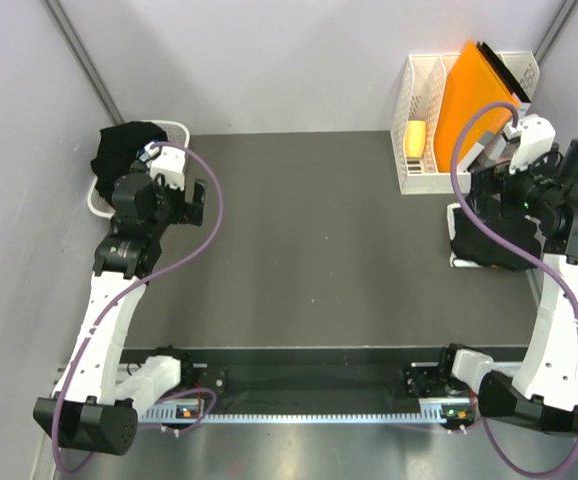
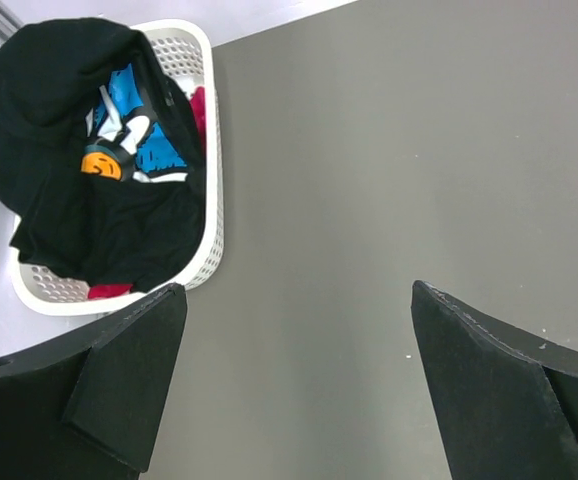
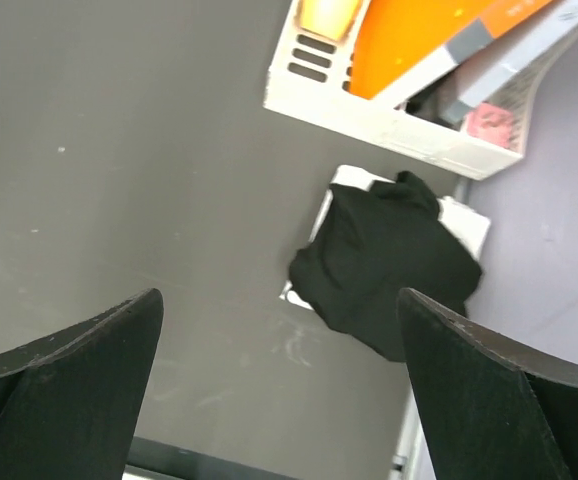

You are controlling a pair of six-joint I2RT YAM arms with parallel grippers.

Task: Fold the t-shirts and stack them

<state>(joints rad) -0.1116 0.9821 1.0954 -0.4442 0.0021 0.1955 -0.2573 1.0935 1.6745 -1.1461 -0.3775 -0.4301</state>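
Left pincer (image 2: 299, 335) and right pincer (image 3: 279, 365) both hang released, with nothing picked up yet.
The left one hovers just beside the laundry basket (image 2: 214, 180), where black tees (image 2: 79, 230) lie bunched over a blue-printed one (image 2: 134, 130). A grab there could lift several at once or tip the light basket. The right one looks down on a crumpled black tee (image 3: 384, 265) sitting on what looks like a white tee (image 3: 469, 225) at the edge of the surface (image 3: 119, 150). A pinch may snag both and spoil the fold.

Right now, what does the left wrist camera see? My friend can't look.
A white basket stuffed with black t-shirts, one with a blue print, sits upper left at the grey table's edge. The left gripper's black fingers stand wide open, empty.
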